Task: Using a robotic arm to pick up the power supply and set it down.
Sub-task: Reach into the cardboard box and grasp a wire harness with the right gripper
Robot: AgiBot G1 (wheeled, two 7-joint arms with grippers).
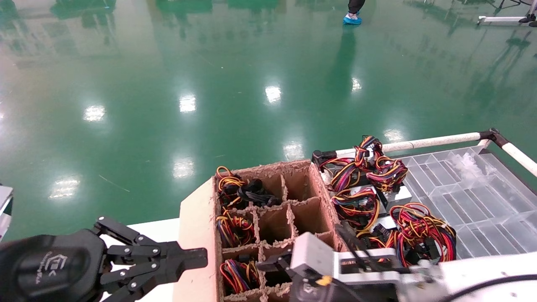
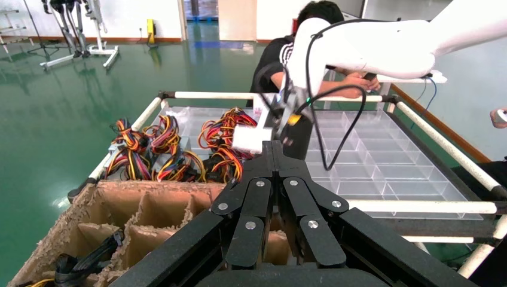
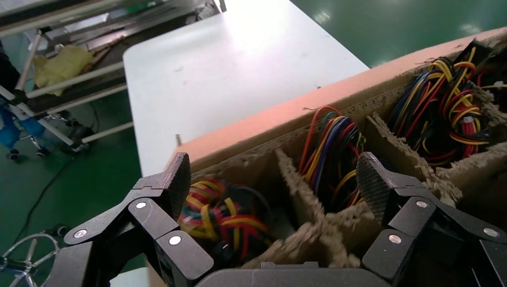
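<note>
My right gripper (image 3: 275,182) hangs open just above the near compartments of a divided cardboard box (image 3: 269,122). Under its fingers (image 3: 176,182) lies a power supply's bundle of red, yellow and black wires (image 3: 221,215); its metal case is hidden. Another wire bundle (image 3: 329,155) fills the neighbouring cell. In the head view the right gripper (image 1: 268,268) sits over the box (image 1: 197,226), with a wire bundle (image 1: 235,274) beside it. More power supplies (image 1: 394,195) with looped wires lie on the tray to the right. My left gripper (image 1: 201,256) is shut and empty, left of the box.
A clear plastic compartment tray (image 1: 482,197) framed by white rails (image 1: 432,141) stands right of the box. The box rests on a white table (image 1: 155,230). A person (image 2: 287,54) leans over the tray's far side. Green floor lies beyond.
</note>
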